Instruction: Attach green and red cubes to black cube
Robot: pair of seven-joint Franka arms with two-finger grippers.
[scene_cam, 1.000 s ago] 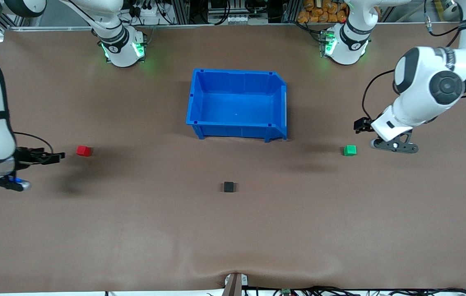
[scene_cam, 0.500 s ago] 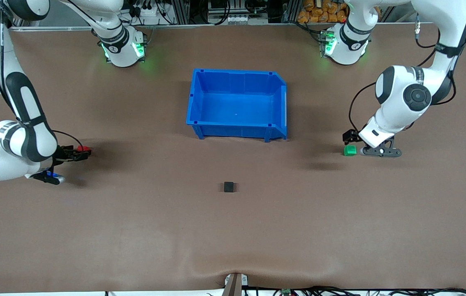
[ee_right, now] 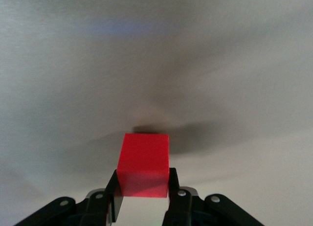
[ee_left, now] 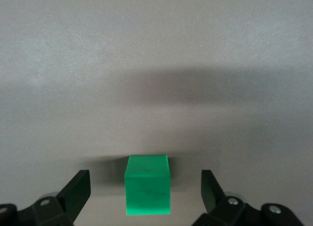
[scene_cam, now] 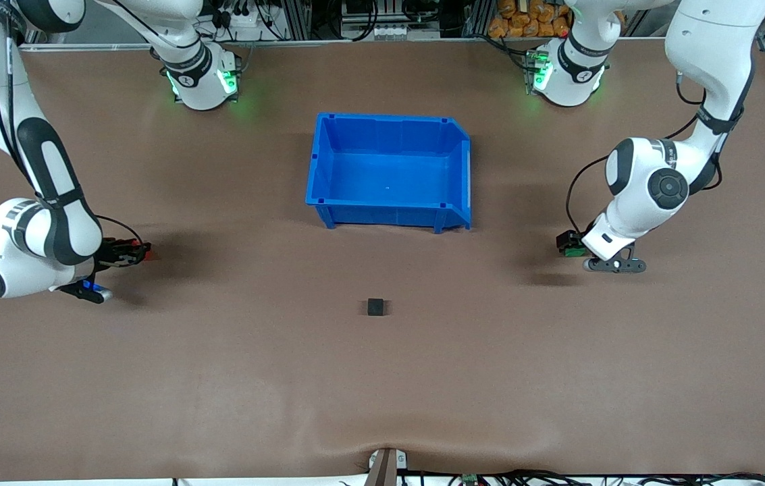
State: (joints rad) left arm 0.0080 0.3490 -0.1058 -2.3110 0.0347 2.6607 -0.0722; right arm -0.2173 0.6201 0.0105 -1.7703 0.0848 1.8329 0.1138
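Right pincer (ee_right: 143, 196) clenched on small red plastic cube (ee_right: 143, 165), low at the right arm's end of the brown desk (scene_cam: 382, 391). Left pincer (ee_left: 145, 192) spread wide around small green plastic cube (ee_left: 147, 192), fingers (ee_left: 78, 189) apart from it, at the left arm's end. Small matte black cube (scene_cam: 375, 307) mid-desk, nearer the front camera than open blue plastic bin (scene_cam: 453, 172).
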